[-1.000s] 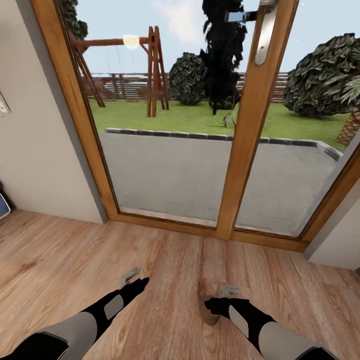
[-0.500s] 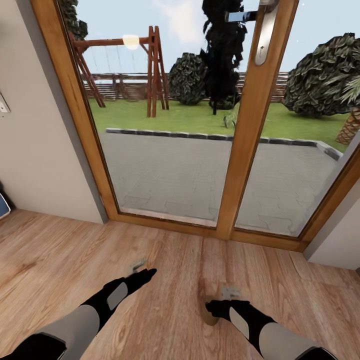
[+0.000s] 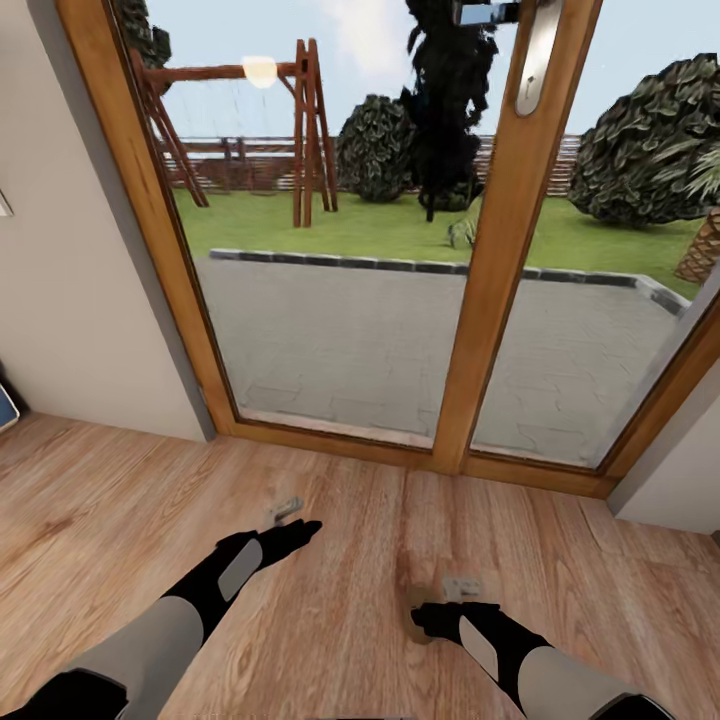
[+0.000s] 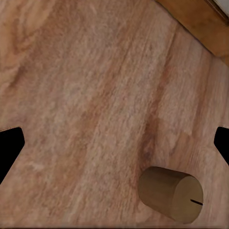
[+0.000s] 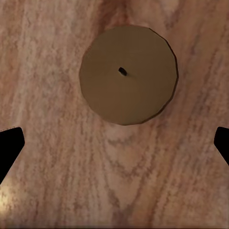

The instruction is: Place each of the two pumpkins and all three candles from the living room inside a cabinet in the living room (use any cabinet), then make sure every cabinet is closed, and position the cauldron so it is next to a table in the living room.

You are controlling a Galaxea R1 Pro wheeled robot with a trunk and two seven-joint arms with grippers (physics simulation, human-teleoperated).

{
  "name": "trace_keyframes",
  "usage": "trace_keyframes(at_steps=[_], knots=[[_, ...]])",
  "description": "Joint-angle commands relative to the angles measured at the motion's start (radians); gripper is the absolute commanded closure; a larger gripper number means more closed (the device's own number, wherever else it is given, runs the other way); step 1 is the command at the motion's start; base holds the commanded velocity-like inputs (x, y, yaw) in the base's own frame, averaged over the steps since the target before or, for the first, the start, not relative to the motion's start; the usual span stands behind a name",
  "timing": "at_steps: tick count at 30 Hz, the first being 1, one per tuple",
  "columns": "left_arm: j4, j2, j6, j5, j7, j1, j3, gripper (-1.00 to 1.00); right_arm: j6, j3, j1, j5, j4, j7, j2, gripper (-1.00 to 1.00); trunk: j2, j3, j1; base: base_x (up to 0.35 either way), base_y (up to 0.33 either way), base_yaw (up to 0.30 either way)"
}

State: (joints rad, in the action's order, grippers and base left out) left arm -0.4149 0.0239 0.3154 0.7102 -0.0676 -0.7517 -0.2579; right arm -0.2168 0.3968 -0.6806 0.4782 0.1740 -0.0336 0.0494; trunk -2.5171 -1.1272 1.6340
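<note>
I'm parked facing the glass patio door (image 3: 400,250), wood floor (image 3: 120,520) filling the lower half of the head frame. One candle (image 3: 420,612) stands upright on the planks at lower centre-right, just in front of my right gripper (image 3: 432,618). In the right wrist view the candle (image 5: 128,74) is seen top-down, wick dot in the middle, sitting in the upper centre of the frame, with the fingertips (image 5: 9,148) spread wide at the left and right edges. So the right fingers are apart and hold nothing.

My left gripper (image 3: 300,530) hovers over bare floor left of centre; its wrist view shows the candle (image 4: 171,193) at lower right, and its fingertips (image 4: 9,148) are also wide apart, empty.

Step in hand, I judge: grab this candle with the right arm. To do it well I'd shift the gripper so the candle sits midway between the fingers, not ahead of them, descend straight, and close low on the body. It's short and stubby; an off-centre pinch could tip or roll it. Keep the left arm clear.
</note>
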Motion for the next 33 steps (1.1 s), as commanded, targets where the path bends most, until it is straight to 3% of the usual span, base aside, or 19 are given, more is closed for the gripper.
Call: trace_keyframes(at_steps=[1, 9, 33], knots=[[-0.001, 0.0, 0.005, 0.004, 0.0, -0.001, -0.003, -1.0, -0.004, 0.003, 0.0, 0.002, 0.001, -0.001, 0.0, -1.0, -0.001, -0.005, 0.0, 0.0, 0.0, 0.0], [-0.002, 0.019, 0.007, 0.003, 0.001, -0.002, -0.003, -1.0, -0.002, 0.004, 0.0, 0.002, 0.001, -0.002, 0.0, -1.0, -0.003, -0.036, 0.004, 0.0, 0.0, 0.0], [-0.008, 0.022, 0.008, 0.005, -0.006, -0.002, -0.004, -1.0, -0.001, 0.006, 0.0, -0.001, 0.001, -0.002, 0.003, -1.0, -0.008, -0.129, 0.015, 0.0, 0.0, 0.0]])
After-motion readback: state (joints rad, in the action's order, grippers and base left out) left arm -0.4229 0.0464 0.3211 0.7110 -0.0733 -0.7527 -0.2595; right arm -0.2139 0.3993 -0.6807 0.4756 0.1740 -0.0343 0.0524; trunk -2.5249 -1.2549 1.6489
